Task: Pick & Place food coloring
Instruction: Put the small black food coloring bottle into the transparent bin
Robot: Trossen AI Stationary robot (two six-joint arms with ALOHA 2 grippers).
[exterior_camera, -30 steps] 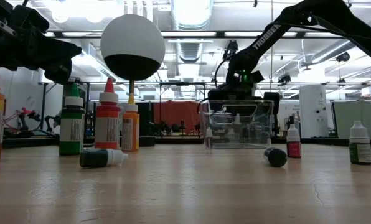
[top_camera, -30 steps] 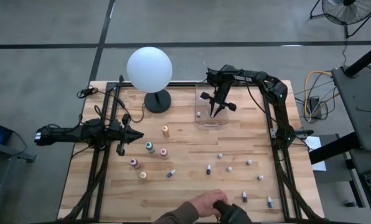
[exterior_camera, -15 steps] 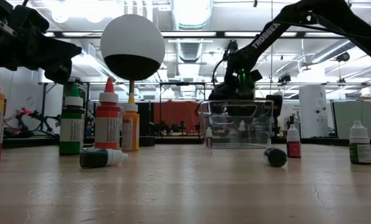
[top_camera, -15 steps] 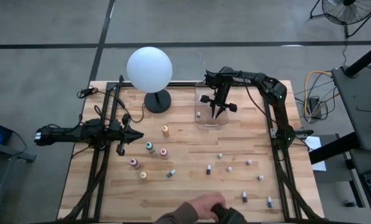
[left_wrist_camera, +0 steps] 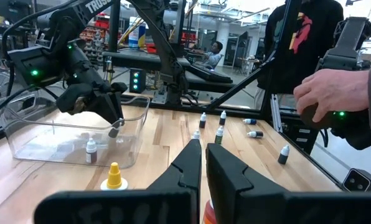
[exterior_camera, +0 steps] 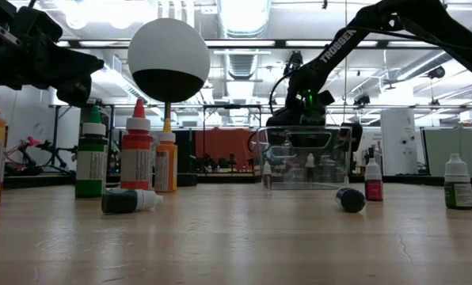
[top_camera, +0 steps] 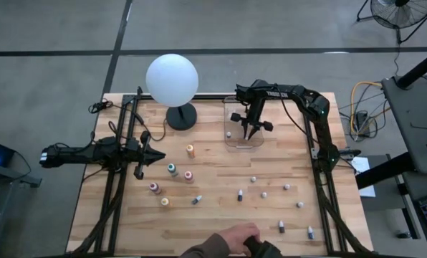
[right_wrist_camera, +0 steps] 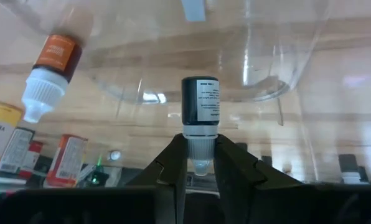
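Observation:
Food coloring bottles stand and lie scattered on the wooden table: larger ones near the middle left (top_camera: 172, 169), small dark-and-white ones at the right (top_camera: 264, 194). A clear plastic bin (top_camera: 228, 118) stands at the far right, with a small bottle (top_camera: 228, 132) upright on its floor. My right gripper (top_camera: 249, 135) reaches down into the bin, shut on a small dark bottle (right_wrist_camera: 200, 99). My left gripper (top_camera: 160, 154) waits shut at the table's left, level above the table, holding nothing. My right gripper pinches the small dark bottle by its white cap (right_wrist_camera: 200, 144), between its two fingertips. The fingers slant down into the bin from the far right. The dark body points away from the fingers toward the bin's floor. Whether it touches the floor I cannot tell.
A white globe lamp (top_camera: 172, 79) stands at the far edge, left of the bin. A person's hand (top_camera: 235, 236) holds a dark device at the table's near edge. A second bottle with an orange-brown label (right_wrist_camera: 51, 62) shows beside the held one.
My right gripper has turned a little over the bin, and the bottle in it has sunk slightly lower inside the bin. The person's hand at the near edge has shifted a little.

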